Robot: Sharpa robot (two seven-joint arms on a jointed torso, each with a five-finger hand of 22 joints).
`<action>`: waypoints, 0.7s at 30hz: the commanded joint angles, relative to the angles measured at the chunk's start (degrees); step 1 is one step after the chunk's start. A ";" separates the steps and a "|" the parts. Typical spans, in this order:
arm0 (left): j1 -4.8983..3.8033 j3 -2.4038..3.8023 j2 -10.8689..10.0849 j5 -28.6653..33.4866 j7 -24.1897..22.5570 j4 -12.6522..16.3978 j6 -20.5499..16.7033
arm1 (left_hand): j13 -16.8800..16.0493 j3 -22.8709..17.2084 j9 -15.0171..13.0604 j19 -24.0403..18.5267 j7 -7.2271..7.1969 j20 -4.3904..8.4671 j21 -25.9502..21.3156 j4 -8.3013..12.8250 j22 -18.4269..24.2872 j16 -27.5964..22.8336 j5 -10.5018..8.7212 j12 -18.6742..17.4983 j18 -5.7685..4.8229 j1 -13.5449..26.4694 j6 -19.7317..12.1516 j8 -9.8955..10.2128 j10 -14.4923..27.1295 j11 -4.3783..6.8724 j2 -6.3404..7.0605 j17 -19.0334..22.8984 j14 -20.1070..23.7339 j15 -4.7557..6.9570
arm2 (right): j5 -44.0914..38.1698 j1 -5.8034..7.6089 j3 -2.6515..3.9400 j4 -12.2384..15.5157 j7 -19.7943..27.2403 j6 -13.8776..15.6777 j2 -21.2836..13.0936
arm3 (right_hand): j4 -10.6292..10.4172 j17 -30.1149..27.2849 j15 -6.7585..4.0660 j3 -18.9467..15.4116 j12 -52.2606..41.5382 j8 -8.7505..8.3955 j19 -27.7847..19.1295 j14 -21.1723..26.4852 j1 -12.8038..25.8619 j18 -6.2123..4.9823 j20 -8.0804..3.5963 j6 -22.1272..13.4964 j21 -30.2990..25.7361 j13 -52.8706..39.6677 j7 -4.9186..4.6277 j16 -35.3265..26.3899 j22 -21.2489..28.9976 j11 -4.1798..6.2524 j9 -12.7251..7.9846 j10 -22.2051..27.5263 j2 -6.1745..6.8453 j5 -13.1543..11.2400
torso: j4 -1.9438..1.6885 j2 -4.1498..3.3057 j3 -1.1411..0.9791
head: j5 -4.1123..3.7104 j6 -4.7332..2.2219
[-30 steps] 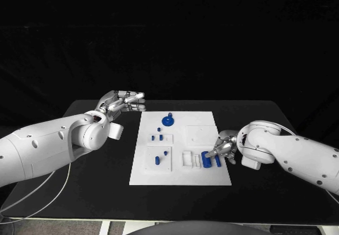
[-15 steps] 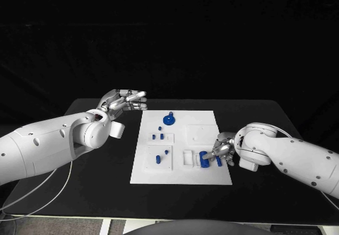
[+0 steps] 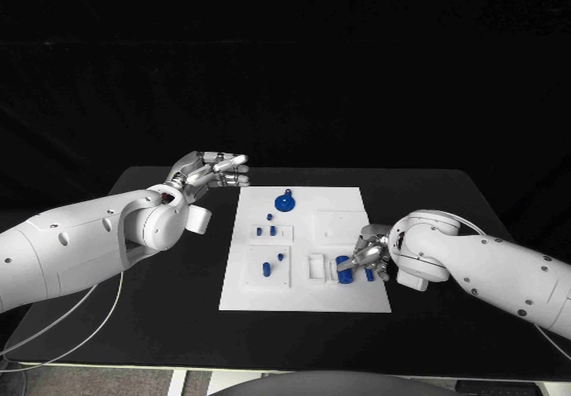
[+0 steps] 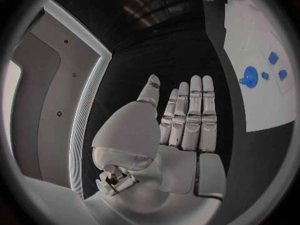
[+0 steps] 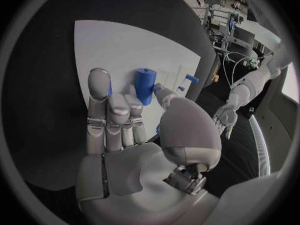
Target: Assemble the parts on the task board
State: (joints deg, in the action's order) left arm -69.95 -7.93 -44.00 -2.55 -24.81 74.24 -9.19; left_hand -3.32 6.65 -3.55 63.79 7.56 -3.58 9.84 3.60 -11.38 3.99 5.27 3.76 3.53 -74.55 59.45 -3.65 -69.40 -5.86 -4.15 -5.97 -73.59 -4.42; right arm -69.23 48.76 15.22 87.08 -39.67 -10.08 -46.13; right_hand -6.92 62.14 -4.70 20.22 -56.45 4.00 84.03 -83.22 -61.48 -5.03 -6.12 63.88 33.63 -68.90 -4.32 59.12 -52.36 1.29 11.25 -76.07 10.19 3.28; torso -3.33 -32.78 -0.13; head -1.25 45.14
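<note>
A black table carries the scene. The white board lies flat on it, right in the middle, long side running near to far. Bare black tabletop shows to the board's left, right, near and far sides.

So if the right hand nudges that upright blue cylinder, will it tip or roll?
The blue cylinder stands on end, taller than wide, so a sideways nudge from the right hand could probably tip it. Once down, its round side would likely roll on the task board. It looks rigid.
</note>
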 commanded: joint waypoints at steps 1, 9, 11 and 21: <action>0.10 0.06 0.23 0.46 0.02 0.02 1.06 | -0.09 -0.01 -0.09 -0.10 0.30 -0.11 0.23 0.14 0.18 -0.14 0.30 -0.29 -0.04 0.52 -0.68 -0.05 0.60 -0.07 -0.53 -0.10 0.24 -0.18 | 0.76 -1.23 -1.48 -0.39 -0.65 -2.57 0.78 | 0.63 0.11 0.32 0.25 0.25 -0.35 1.87 -0.18 -0.66 -0.90 0.43 -0.63 -0.34 0.12 -0.01 -0.24 -0.12 -0.20 -0.90 0.38 -0.01 -0.29 | -0.01 -0.05 -0.03 | -0.10 0.22; 0.10 0.06 0.31 0.46 0.22 0.01 1.26 | -0.08 -0.02 -0.09 -0.13 0.33 -0.13 0.24 0.05 0.24 -0.15 0.32 -0.30 -0.03 0.63 -0.80 -0.05 0.66 -0.11 -0.55 -0.10 0.30 -0.21 | 0.90 -1.23 -2.72 -1.08 -0.71 -2.00 1.48 | 3.43 0.55 0.35 1.69 0.20 -0.35 1.91 -0.24 -1.43 -0.75 0.43 -0.44 -0.32 0.04 -0.09 -0.12 -0.85 -0.21 -1.36 0.39 -0.42 -0.37 | 0.02 -0.03 -0.02 | -0.15 0.38; 0.10 0.06 0.34 0.46 0.30 0.01 1.29 | -0.09 -0.04 -0.08 -0.17 0.36 -0.17 0.26 -0.04 0.35 -0.15 0.29 -0.30 -0.02 0.72 -0.90 -0.05 0.73 -0.13 -0.54 -0.11 0.37 -0.23 | 0.91 -1.23 -2.95 -1.37 -0.74 -1.62 1.58 | 4.10 0.69 0.34 1.82 0.19 -0.36 1.95 -0.23 -1.34 -0.74 0.42 -0.49 -0.32 0.03 -0.11 -0.11 -1.13 -0.20 -1.53 0.42 -0.60 -0.41 | -0.03 -0.03 0.01 | -0.26 0.23; 0.10 0.06 0.33 0.46 0.59 0.04 1.42 | -0.09 -0.04 -0.07 -0.20 0.51 -0.21 0.27 -0.12 0.44 -0.14 0.24 -0.29 0.00 0.81 -1.34 -0.02 0.90 -0.21 -0.51 -0.12 0.43 -0.27 | 1.80 -1.23 -3.68 -2.17 -0.78 0.24 1.50 | 5.50 1.24 0.40 2.44 0.28 -0.32 2.01 -0.29 -1.83 -0.92 0.52 -0.46 -0.41 0.10 -0.28 -0.08 -1.92 -0.28 -3.74 0.48 -1.13 -0.33 | 0.05 -0.01 0.02 | -0.14 0.39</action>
State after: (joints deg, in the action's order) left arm -69.94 -7.92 -43.76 -2.51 -24.15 74.18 -8.75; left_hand -3.32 6.65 -3.55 63.79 8.13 -3.58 9.84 3.60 -11.00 3.99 5.27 3.76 3.53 -74.22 58.40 -3.65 -68.84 -6.12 -4.48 -6.01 -73.38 -4.63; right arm -68.26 49.14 12.85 85.43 -38.89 -7.70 -45.07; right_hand -2.79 63.31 -4.47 21.61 -56.45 4.04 84.04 -83.39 -62.18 -5.23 -6.11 63.18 33.39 -68.84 -4.45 59.11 -54.21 0.98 53.08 -75.78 10.25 2.75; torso -3.29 -32.80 -0.06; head -1.45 45.52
